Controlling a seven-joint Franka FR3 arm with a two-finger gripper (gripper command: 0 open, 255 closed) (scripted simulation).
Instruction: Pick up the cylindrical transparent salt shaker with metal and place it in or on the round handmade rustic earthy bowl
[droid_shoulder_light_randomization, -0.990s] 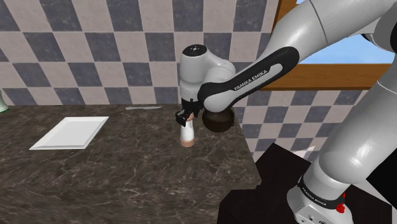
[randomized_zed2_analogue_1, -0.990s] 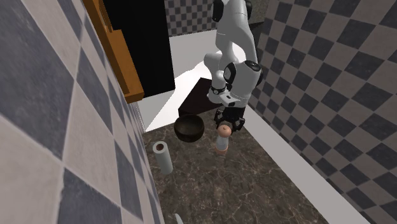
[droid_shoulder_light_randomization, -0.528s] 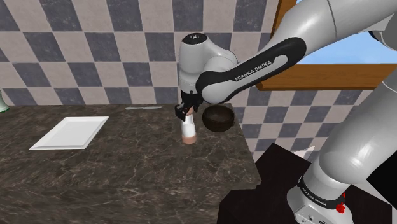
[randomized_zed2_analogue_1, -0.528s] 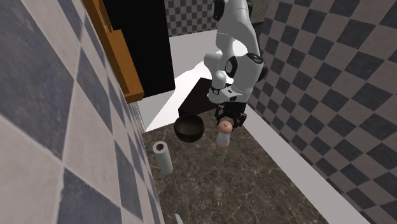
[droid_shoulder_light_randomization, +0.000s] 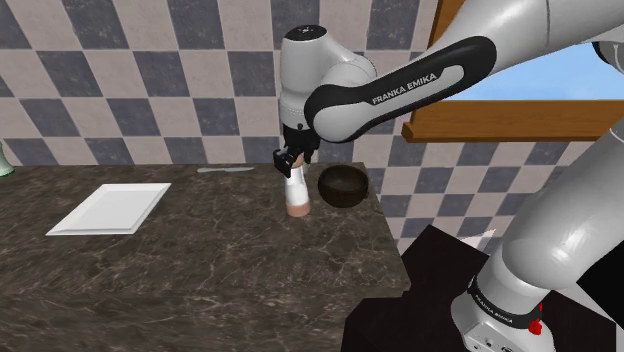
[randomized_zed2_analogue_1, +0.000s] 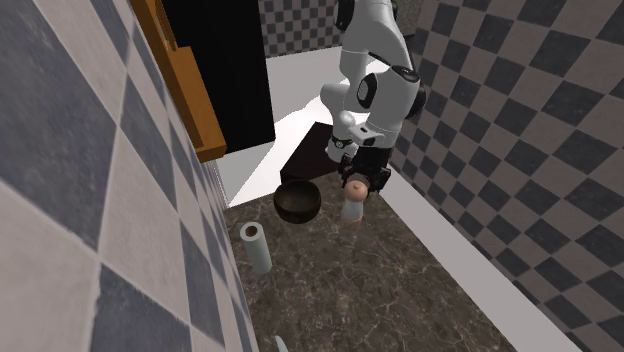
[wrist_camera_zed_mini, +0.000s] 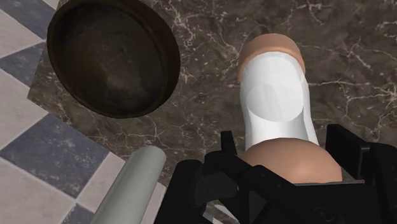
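Observation:
The salt shaker (droid_shoulder_light_randomization: 297, 192) is a white cylinder with tan ends; it hangs upright just above the dark marble counter, with my gripper (droid_shoulder_light_randomization: 291, 161) shut on its top. The second exterior view shows the shaker (randomized_zed2_analogue_1: 352, 205) under the gripper (randomized_zed2_analogue_1: 358, 179), lifted off the surface. In the wrist view the shaker (wrist_camera_zed_mini: 277, 102) sits clasped between the black fingers (wrist_camera_zed_mini: 219, 176). The dark brown round bowl (droid_shoulder_light_randomization: 341, 186) stands right beside it, near the counter's corner; the same bowl (randomized_zed2_analogue_1: 297, 203) (wrist_camera_zed_mini: 113, 58) is empty.
A white rectangular plate (droid_shoulder_light_randomization: 110, 209) lies on the counter toward the shoulder view's left. A pale roll (randomized_zed2_analogue_1: 256, 245) stands along the wall near the bowl. The counter's edge (droid_shoulder_light_randomization: 395, 255) drops off just past the bowl. A wooden window frame (droid_shoulder_light_randomization: 500, 118) is above.
The gripper has risen with the shaker, lifting it off the counter and carrying it slightly toward the wall. The bowl has not moved.

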